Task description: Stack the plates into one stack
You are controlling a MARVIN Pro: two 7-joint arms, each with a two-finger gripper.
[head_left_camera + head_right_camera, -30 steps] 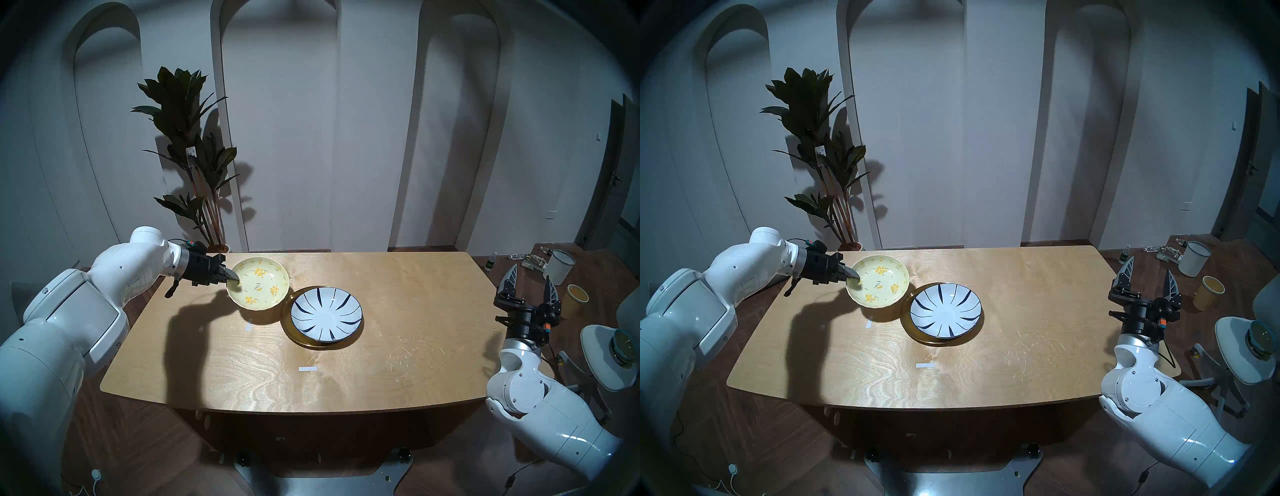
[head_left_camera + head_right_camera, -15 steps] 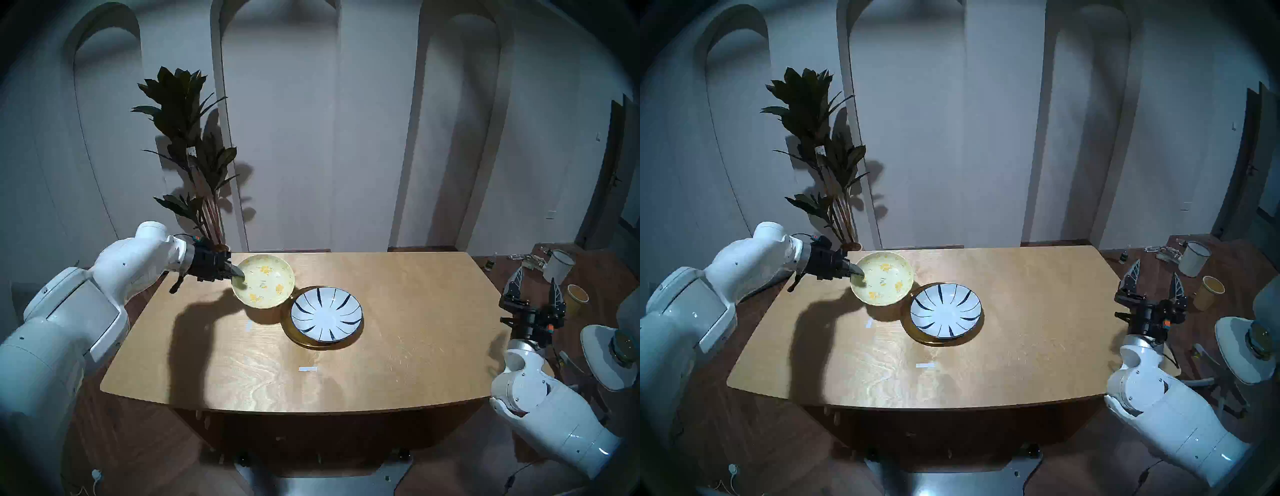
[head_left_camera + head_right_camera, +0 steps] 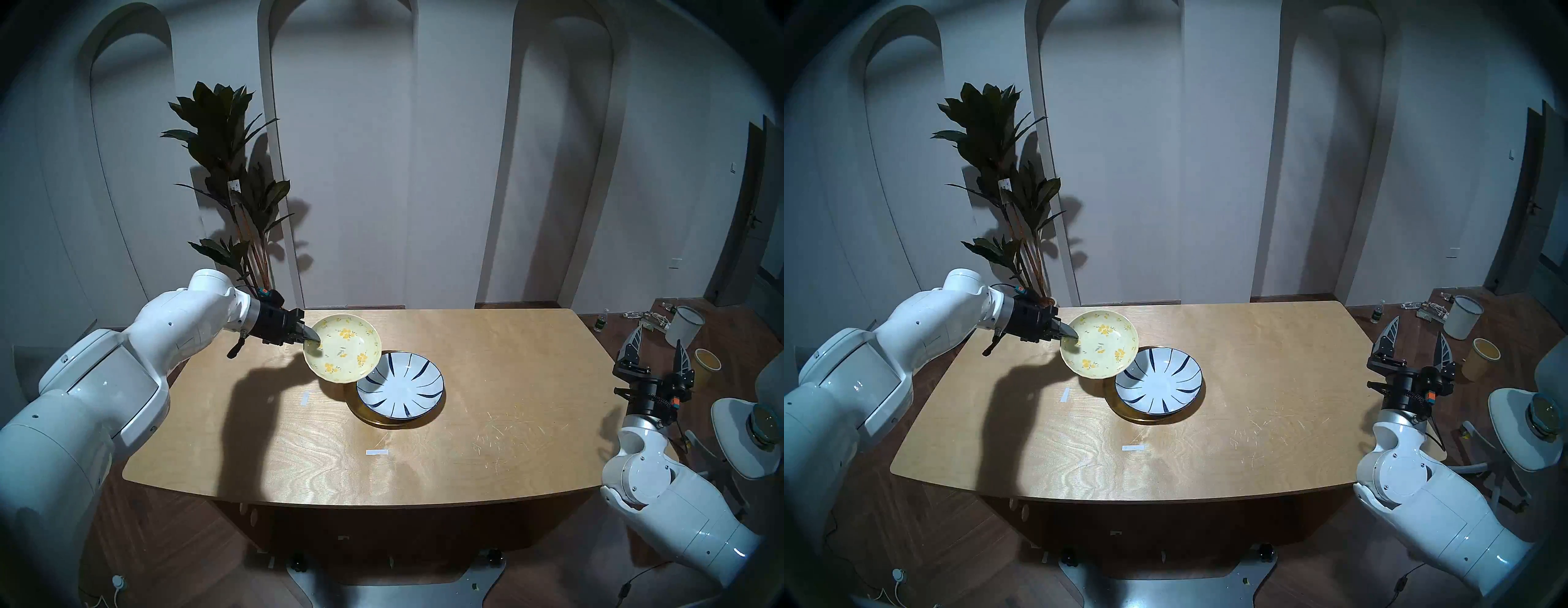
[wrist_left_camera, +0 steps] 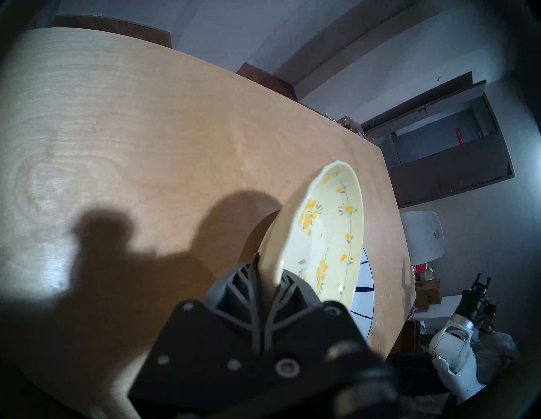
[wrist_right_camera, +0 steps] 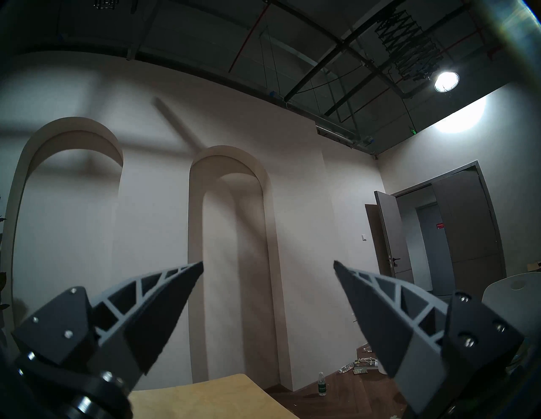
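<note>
moved: yellow plate (image 3: 343, 349) is carried from beside the blue plate (image 3: 401, 384) to lapping over its far-left rim; left arm has swung in with it
yellow plate: off the table (image 3: 488, 403), tilted, its far edge over the blue plate's rim, not yet centred on it
blue plate: sits inside the gold plate (image 3: 377, 420); only a gold rim shows around it
left gripper (image 3: 312, 339): clamped tight on the yellow plate's rim, one finger inside, one under (wrist view)
right gripper (image 3: 655, 352): spread wide, empty, pointing up, well off to the right of the blue plate
handling: likely glazed ceramic, stiff, slick, chips easily; some weight hangs off one rim pinch, so it may droop or swivel in the fingers
hold point: rim only, as now; deep bite past the lip judged safer
risk: rim-on-rim knock against the blue plate if lowered while off-centre; set down level and gently
</note>
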